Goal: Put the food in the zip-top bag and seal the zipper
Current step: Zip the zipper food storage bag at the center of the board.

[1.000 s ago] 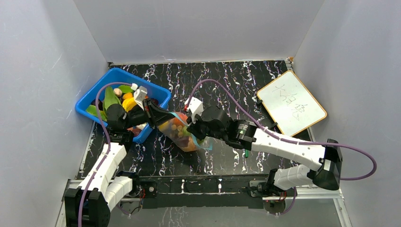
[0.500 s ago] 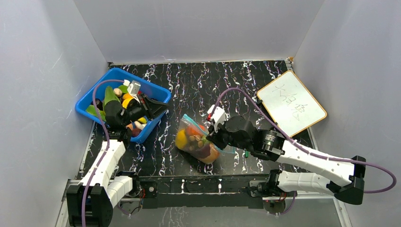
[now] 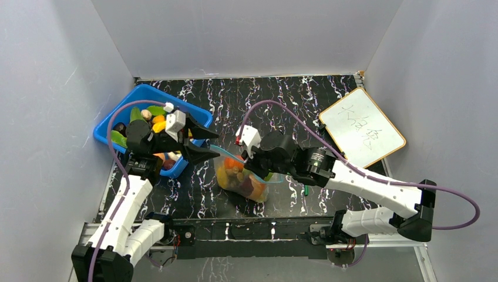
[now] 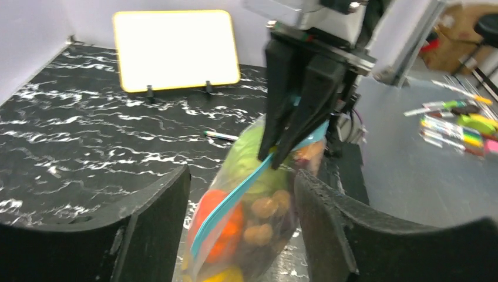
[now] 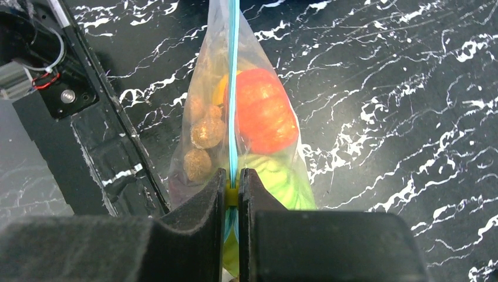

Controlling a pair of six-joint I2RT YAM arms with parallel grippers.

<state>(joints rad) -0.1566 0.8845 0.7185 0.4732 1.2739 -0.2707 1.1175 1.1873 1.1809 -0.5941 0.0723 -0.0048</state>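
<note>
Tabletop (image 3: 276,100) black, white-veined; grey walls (image 3: 246,35); whiteboard (image 3: 361,127) right; zip-top bag (image 3: 238,176) centre.

Our left arm (image 3: 126,202) runs up from its base at 7 o'clock, and our left claw (image 3: 207,140) points toward 3 o'clock with its fingers spread wide. Our right arm (image 3: 370,185) stretches from 5 o'clock toward centre, right claw (image 3: 251,168) pinched tight on the zipper (image 5: 233,88).

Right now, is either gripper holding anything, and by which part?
The right gripper pinches the zip-top bag by its teal zipper strip. The left gripper is open and holds nothing.
</note>
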